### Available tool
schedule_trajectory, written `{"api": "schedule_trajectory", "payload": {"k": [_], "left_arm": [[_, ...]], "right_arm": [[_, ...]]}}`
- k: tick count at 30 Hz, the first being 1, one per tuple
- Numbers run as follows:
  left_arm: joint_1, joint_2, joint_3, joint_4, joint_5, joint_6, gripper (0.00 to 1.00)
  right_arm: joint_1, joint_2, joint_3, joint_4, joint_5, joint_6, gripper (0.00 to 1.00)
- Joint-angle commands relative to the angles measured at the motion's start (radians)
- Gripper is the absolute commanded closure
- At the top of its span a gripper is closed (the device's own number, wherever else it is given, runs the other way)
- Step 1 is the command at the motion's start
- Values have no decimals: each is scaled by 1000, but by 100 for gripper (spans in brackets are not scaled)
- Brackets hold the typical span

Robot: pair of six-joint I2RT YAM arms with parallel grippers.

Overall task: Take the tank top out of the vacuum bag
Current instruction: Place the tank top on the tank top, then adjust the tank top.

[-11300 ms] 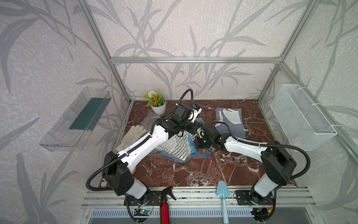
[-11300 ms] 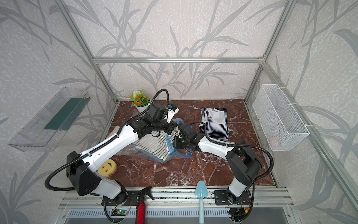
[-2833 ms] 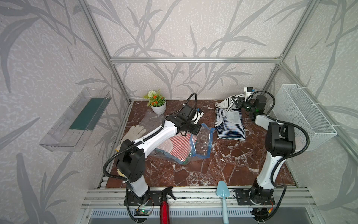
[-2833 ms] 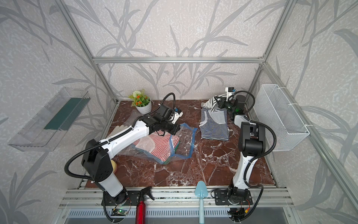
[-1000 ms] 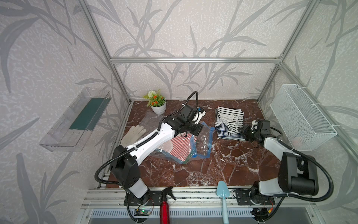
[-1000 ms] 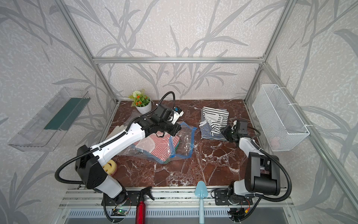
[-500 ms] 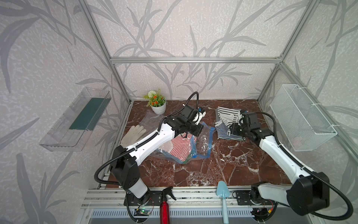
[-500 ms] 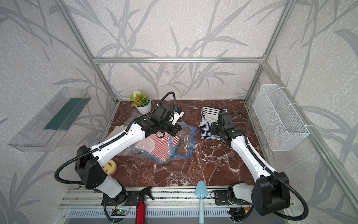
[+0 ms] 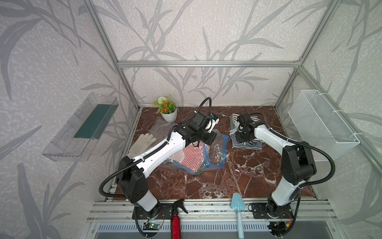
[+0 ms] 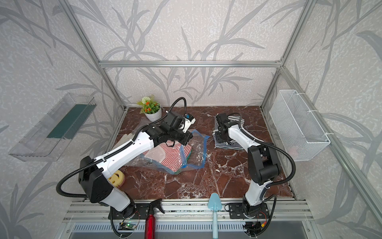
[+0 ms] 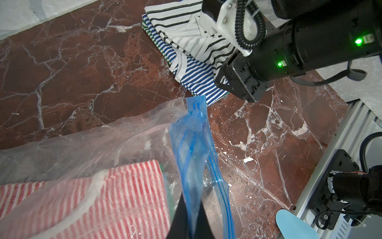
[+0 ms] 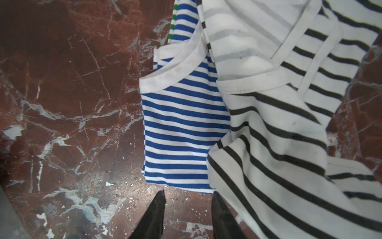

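My left arm (image 9: 157, 149) lies across the bag (image 9: 217, 149) and hides my left pincer in both top views. From the wrist, the left pincer (image 11: 190, 207) is clamped on the bag's blue zip strip (image 11: 192, 144), with only the fingertips in frame. A red top (image 11: 124, 196) lies inside the bag, blurred by crinkled plastic. Something green shows at its edge, too little to name. Just right of the bag, a black top (image 12: 279, 144) lies crumpled over a blue top (image 12: 182, 128) on the table (image 12: 72, 93), cut off by the frame. My right pincer (image 12: 188, 209) hangs partly open and empty over bare marble at the blue top's edge. In both top views its own wrist covers it.
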Motion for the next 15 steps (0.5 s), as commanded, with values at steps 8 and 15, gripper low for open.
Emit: {"api": "schedule_trajectory", "payload": {"k": [8,15], "left_arm": [[-5,-24,18,-13,-1,26,100],[-5,-24,18,-12,-3,28,100]], "right_arm": [[-11,112,67,-114,125,-89,61],[-59,117,51,-112,123,-68,59]]}}
